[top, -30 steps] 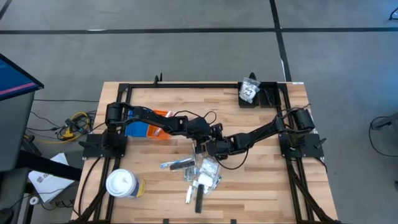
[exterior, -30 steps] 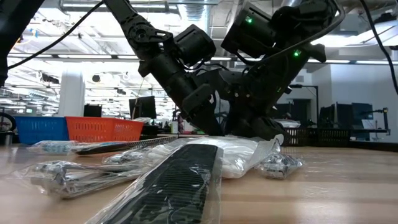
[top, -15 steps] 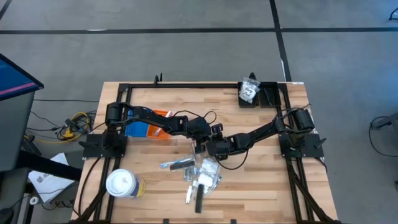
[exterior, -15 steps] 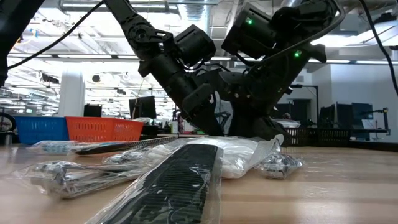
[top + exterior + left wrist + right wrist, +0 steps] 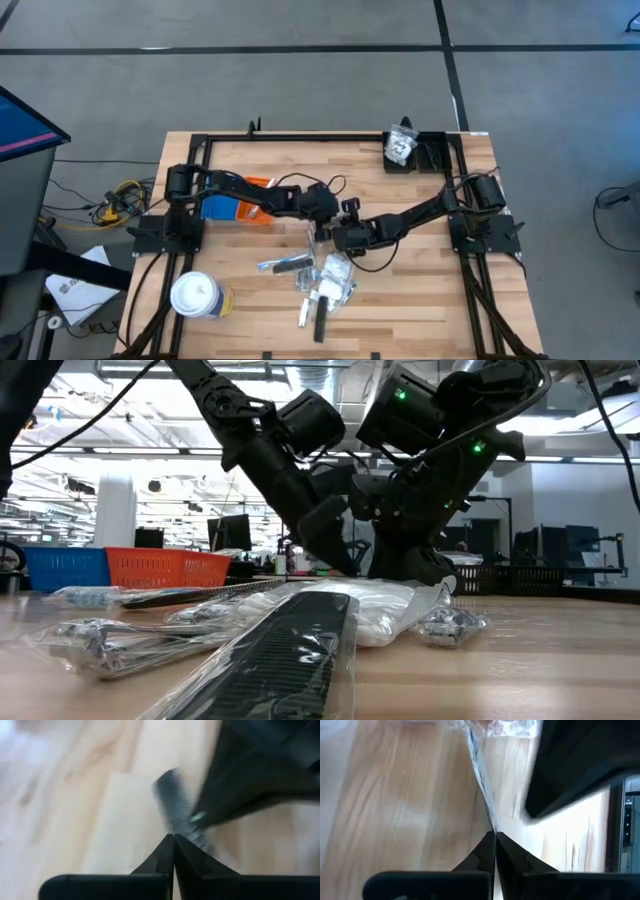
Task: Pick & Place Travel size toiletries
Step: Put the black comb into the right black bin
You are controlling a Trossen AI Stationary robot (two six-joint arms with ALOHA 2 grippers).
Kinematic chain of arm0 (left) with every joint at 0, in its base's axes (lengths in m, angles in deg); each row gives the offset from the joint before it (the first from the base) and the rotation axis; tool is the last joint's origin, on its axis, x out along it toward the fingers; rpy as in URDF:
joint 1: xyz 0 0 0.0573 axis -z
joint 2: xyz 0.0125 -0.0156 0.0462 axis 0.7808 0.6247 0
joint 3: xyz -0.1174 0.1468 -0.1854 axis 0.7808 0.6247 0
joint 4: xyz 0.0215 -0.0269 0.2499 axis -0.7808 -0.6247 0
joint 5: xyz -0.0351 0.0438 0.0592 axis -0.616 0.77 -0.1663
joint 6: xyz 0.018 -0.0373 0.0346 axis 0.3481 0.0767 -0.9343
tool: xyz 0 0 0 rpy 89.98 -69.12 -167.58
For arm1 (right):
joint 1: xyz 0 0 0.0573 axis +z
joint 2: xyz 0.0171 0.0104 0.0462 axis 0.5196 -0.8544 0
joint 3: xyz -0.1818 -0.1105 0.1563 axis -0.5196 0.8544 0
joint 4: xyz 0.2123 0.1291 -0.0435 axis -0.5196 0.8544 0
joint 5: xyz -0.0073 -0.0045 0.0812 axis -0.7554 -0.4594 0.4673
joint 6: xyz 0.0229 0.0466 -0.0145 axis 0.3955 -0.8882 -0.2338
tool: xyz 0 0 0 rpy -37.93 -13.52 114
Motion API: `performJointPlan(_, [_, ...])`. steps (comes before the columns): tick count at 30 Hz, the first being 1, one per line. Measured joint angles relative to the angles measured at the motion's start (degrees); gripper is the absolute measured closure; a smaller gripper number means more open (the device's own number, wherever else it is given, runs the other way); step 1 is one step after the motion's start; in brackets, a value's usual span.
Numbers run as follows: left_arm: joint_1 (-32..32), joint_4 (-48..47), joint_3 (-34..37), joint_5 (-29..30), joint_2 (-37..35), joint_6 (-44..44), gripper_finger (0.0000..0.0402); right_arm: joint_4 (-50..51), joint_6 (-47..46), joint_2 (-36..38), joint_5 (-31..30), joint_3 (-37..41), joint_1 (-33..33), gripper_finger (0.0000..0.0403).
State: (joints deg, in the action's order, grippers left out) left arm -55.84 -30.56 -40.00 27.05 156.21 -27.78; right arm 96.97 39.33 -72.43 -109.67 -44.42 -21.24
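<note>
High view shows both dark arms reaching inward from their bases at the desk's point(image 5: 420, 300) two sides and meeting near its middle. The left arm stretches low across the wood from the left edge, and its end effector point(image 5: 319, 222) sits just above the heap of toiletries. The right arm comes in from the right edge, elbow bent, with its end effector point(image 5: 337, 240) right beside the left one, at the top edge of the heap.

The left wrist view shows the left end effector's point(image 5: 174, 840) fingers pressed together to a point with nothing between them; a dark grey comb-like stick point(image 5: 179, 812) lies just past the tips. The right wrist view shows the right end effector point(image 5: 495, 836) closed tight, pinching the thin edge of a crinkly clear packet point(image 5: 481, 765) that runs away from the fingertips.

The travel size toiletries point(image 5: 322, 280) lie in a loose pile in the desk's front middle: clear wrinkled packets with white contents, thin sticks, and a flat dark ribbed stick in clear wrap point(image 5: 275, 660) nearest the low camera. One more clear packet point(image 5: 401, 146) sits in a black tray point(image 5: 432, 153) at the far right corner. A white lidded cup point(image 5: 194, 295) stands at the front left.
</note>
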Motion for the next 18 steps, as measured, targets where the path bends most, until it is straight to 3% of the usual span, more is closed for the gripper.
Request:
performJointPlan(9, [0.4, -0.3, 8.0, 9.4, -12.8, 0.4, 0.0400, 6.3, -7.0, 6.8, -0.1, 0.0, 0.0, 0.0401])
performJointPlan(18, [0.7, 3.3, 18.9, 10.9, -31.2, 3.7, 0.0400, 19.1, -21.3, 22.3, -3.3, 0.0, -0.3, 0.0402])
